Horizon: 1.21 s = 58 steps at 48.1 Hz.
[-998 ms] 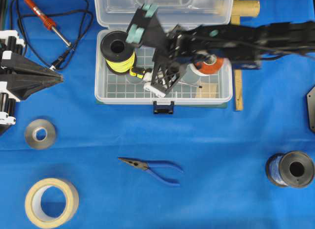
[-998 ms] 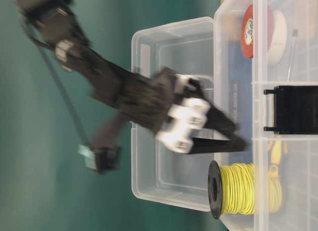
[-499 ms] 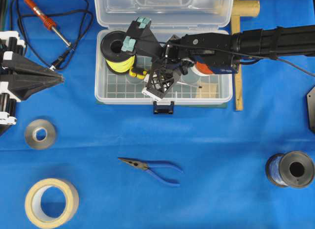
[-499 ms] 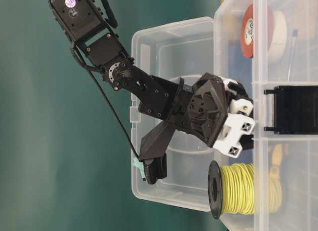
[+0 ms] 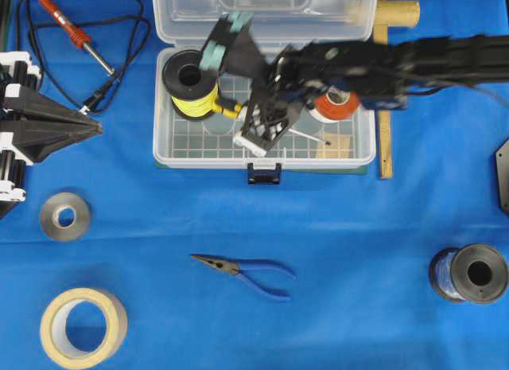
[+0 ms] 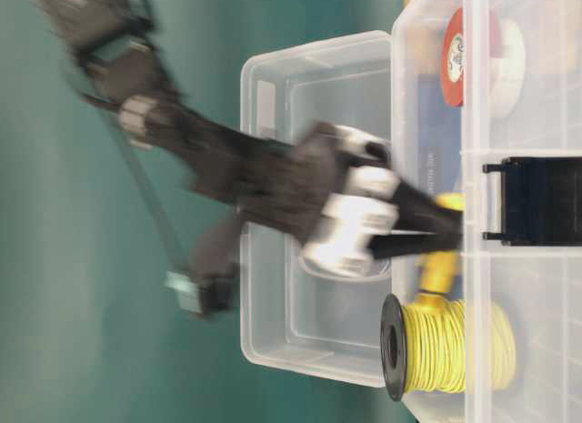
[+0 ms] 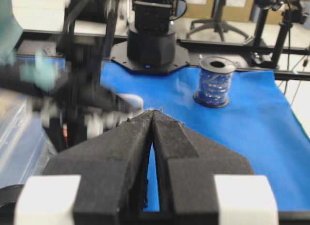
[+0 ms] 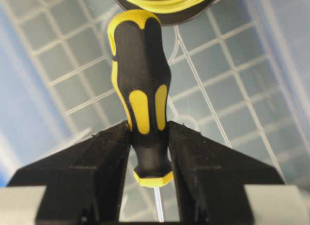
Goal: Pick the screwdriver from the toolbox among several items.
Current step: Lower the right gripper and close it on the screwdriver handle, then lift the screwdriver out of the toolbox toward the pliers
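- Squeezing the screwdriver (image 8: 140, 94) now: the right gripper (image 8: 147, 152) was wide a second ago, and its jaws have closed on the yellow-and-black handle.
- It is tipping up inside the toolbox (image 5: 171, 157), by the yellow spool (image 5: 191, 82).
- I think lifting out comes next.
- Left gripper (image 7: 152, 138) waits with jaws pressed together, holding nothing.

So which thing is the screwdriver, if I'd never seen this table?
Find the clear plastic toolbox at the top of the blue cloth. Inside, beside the yellow wire spool, the right gripper pinches the screwdriver: only it has a chunky yellow-and-black handle.
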Available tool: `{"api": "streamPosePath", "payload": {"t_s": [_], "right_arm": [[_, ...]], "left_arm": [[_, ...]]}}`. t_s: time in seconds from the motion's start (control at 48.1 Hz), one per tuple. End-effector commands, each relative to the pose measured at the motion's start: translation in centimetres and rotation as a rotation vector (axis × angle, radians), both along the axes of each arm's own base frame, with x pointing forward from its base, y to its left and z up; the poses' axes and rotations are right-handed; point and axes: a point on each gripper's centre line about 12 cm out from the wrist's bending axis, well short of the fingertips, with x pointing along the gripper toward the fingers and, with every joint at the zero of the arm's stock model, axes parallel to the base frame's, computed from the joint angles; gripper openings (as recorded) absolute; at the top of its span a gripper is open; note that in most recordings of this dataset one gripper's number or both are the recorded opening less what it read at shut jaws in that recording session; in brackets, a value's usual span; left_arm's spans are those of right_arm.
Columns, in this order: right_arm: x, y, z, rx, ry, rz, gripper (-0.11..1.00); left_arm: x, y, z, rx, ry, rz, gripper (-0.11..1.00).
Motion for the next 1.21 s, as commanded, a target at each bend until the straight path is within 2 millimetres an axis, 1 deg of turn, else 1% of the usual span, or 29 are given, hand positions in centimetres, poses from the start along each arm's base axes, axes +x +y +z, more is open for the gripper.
{"api": "streamPosePath", "payload": {"t_s": [0.0, 0.104, 0.145, 0.187, 0.27, 0.353, 0.436, 0.499, 0.644, 0.769, 0.873, 1.039, 1.185], "right_arm": [[-0.8, 1.3, 5.6, -0.01, -0.091, 0.011, 0.26], [-2.0, 3.4, 8.8, 0.0, -0.128, 0.03, 0.26], [-2.4, 5.1, 10.0, 0.01, -0.148, 0.049, 0.26], [-2.5, 6.6, 10.7, 0.017, -0.163, 0.064, 0.26], [-2.3, 9.5, 10.9, 0.025, -0.177, 0.095, 0.26], [-1.8, 12.2, 10.2, 0.025, -0.178, 0.115, 0.26], [-0.9, 14.4, 9.1, 0.01, -0.173, 0.126, 0.26], [-0.1, 15.7, 7.3, -0.004, -0.146, 0.118, 0.26], [1.7, 17.1, 3.5, -0.012, -0.079, 0.113, 0.26], [2.8, 17.4, 0.4, -0.021, -0.028, 0.115, 0.26], [3.5, 17.5, -1.6, -0.019, -0.018, 0.118, 0.26], [4.4, 17.7, -3.6, -0.007, -0.049, 0.129, 0.26], [4.5, 17.5, -5.2, -0.002, -0.031, 0.122, 0.26]], "left_arm": [[0.1, 0.0, 0.5, -0.003, -0.014, 0.002, 0.0], [0.1, 0.0, 0.5, -0.003, -0.015, 0.002, 0.0], [0.1, 0.1, 0.5, -0.003, -0.015, 0.004, 0.0], [0.1, 0.0, 0.4, -0.003, -0.014, 0.002, 0.0], [0.1, 0.1, 0.4, -0.003, -0.014, 0.004, 0.0], [0.1, 0.1, 0.5, -0.003, -0.015, 0.005, 0.0], [0.1, 0.2, 0.5, -0.003, -0.017, 0.008, 0.0], [0.1, 0.2, 0.6, -0.003, -0.02, 0.01, 0.0], [0.0, 0.3, 0.6, -0.003, -0.023, 0.013, 0.0], [0.0, 0.3, 0.6, -0.003, -0.025, 0.014, 0.0], [0.0, 0.3, 0.6, -0.003, -0.023, 0.014, 0.0], [0.0, 0.3, 0.5, -0.003, -0.02, 0.014, 0.0], [-0.1, 0.6, 0.4, -0.003, -0.017, 0.031, 0.0]]}}
